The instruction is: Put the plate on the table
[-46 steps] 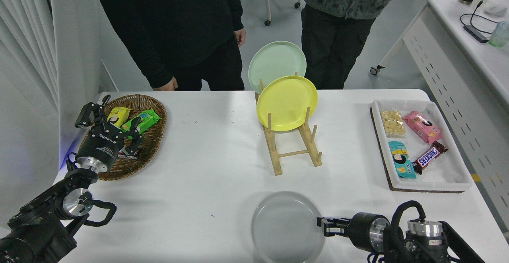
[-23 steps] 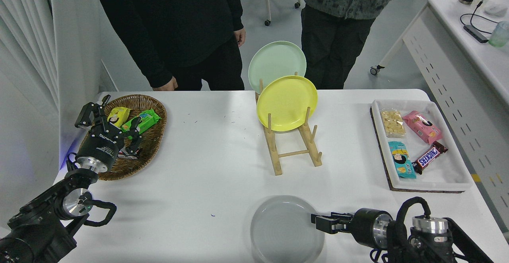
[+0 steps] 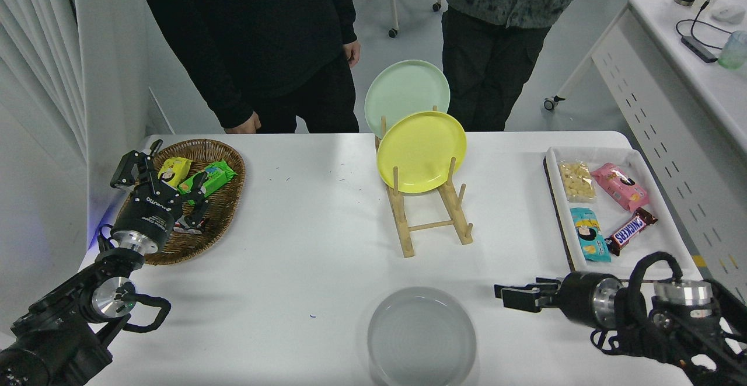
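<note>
Four snack packs [image 3: 604,208] fill tray [image 3: 665,257].

A plain light-grey plate [image 3: 421,336] lies at six o'clock on the white table [image 3: 303,228]. A yellow plate [image 3: 421,151] and mint-green plate [image 3: 407,95] stand at twelve; a brown wicker basket [image 3: 224,211] sits at nine.

Your right gripper [image 3: 503,295] now clear of the plate [image 3: 421,336], drawn back rightward, plate left flat on the table [image 3: 303,246]
</note>
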### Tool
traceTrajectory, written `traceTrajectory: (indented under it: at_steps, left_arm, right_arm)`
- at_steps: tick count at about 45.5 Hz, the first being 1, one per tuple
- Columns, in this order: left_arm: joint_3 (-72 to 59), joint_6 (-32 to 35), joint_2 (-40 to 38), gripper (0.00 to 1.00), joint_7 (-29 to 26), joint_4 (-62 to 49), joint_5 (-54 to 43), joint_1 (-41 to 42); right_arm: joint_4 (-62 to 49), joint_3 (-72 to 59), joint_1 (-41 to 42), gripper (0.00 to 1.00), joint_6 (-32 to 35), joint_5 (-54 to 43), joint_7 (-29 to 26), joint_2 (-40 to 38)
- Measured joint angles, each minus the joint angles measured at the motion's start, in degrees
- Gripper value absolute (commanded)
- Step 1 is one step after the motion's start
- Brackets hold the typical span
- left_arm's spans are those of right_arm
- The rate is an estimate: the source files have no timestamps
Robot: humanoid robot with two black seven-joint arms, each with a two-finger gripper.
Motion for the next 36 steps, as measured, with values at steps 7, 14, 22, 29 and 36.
traceTrajectory:
  at_steps: [7, 14, 22, 29, 36]
  left_arm:
    - [0.0, 0.01, -0.01, 0.98, 0.0, 0.0, 0.03, 0.03]
    - [0.0, -0.02, 0.0, 0.98, 0.0, 0.0, 0.0, 0.06]
    - [0.0, -0.02, 0.0, 0.98, 0.0, 0.0, 0.02, 0.06]
    - [0.0, -0.02, 0.0, 0.98, -0.04, 0.0, 0.03, 0.07]
    - [0.0, 0.01, -0.01, 0.98, -0.06, 0.0, 0.03, 0.06]
  right_arm:
    - [-0.98, -3.85, 5.41, 0.99, 0.0, 0.12, -0.08, -4.97]
    - [-1.65, -9.08, 10.7, 0.99, 0.01, -1.71, -0.13, -9.4]
    - [-3.31, -14.51, 15.19, 0.99, 3.35, -7.5, -0.41, -12.66]
    - [-4.87, -17.87, 17.15, 0.99, 8.42, -12.21, -1.18, -13.97]
    - [-6.08, -19.88, 18.14, 0.99, 15.86, -17.63, -1.64, -14.49]
